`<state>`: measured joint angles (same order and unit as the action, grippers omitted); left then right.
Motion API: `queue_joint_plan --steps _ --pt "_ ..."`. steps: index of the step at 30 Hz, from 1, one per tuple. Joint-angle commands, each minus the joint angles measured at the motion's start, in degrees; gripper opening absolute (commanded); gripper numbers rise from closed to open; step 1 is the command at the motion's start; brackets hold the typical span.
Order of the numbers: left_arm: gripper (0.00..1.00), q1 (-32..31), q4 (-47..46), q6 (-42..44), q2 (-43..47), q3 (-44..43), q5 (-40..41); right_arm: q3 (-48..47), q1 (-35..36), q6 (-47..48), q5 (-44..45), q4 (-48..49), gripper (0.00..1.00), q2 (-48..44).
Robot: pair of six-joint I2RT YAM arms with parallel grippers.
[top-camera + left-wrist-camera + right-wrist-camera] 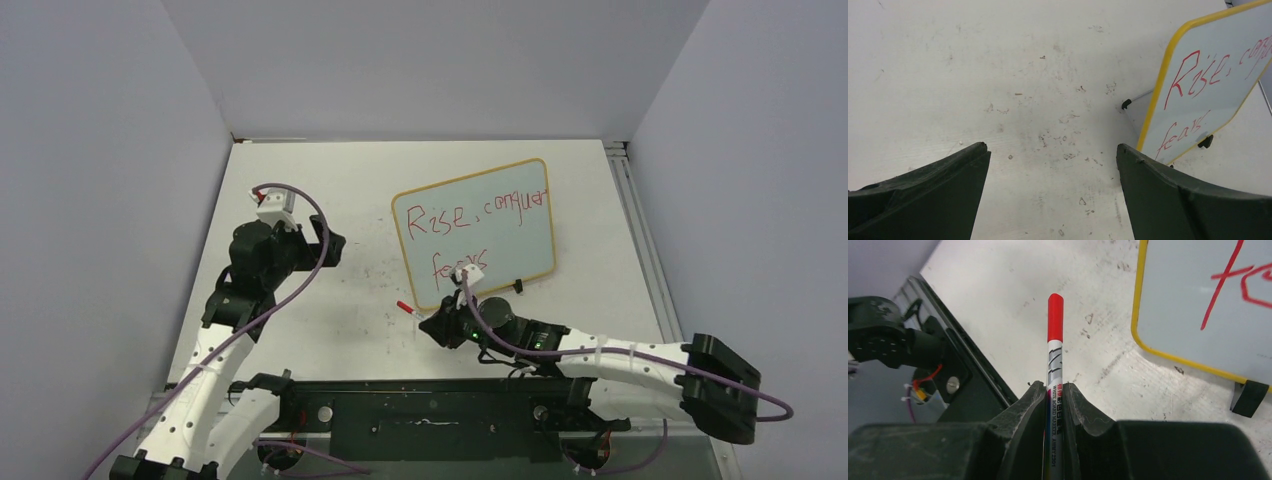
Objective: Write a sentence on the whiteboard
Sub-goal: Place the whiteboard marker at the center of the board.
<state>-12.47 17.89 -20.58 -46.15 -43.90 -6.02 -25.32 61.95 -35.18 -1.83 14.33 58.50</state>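
— Two lines: which way do they run?
— Your sentence follows the whiteboard's long axis, left to right, climbing toward the far right. The board stands mid-desk.
— Pincers?
— Your left pincer gapes, holding nothing. Your right pincer clamps a marker, red end pointing left.

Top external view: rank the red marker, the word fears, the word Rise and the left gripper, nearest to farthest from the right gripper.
1. red marker: clamped by the right gripper.
2. fears: lower line of the whiteboard.
3. Rise: upper line.
4. left gripper: far left.
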Motion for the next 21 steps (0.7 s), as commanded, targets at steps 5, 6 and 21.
queue_joint_plan --steps 5,6,21 --pt "0.97 0.7 -1.2 5.5 0.0 -1.4 3.2 -3.2 6.0 -1.3 12.4 9.6 0.06 16.1" --pt "0.97 0.7 -1.1 5.6 0.0 -1.3 3.3 -4.9 6.5 -1.1 13.3 8.9 0.07 17.8" --pt "0.97 0.7 -0.4 5.2 -0.9 -1.2 3.0 -13.7 9.9 -1.4 20.5 0.7 0.32 30.5"
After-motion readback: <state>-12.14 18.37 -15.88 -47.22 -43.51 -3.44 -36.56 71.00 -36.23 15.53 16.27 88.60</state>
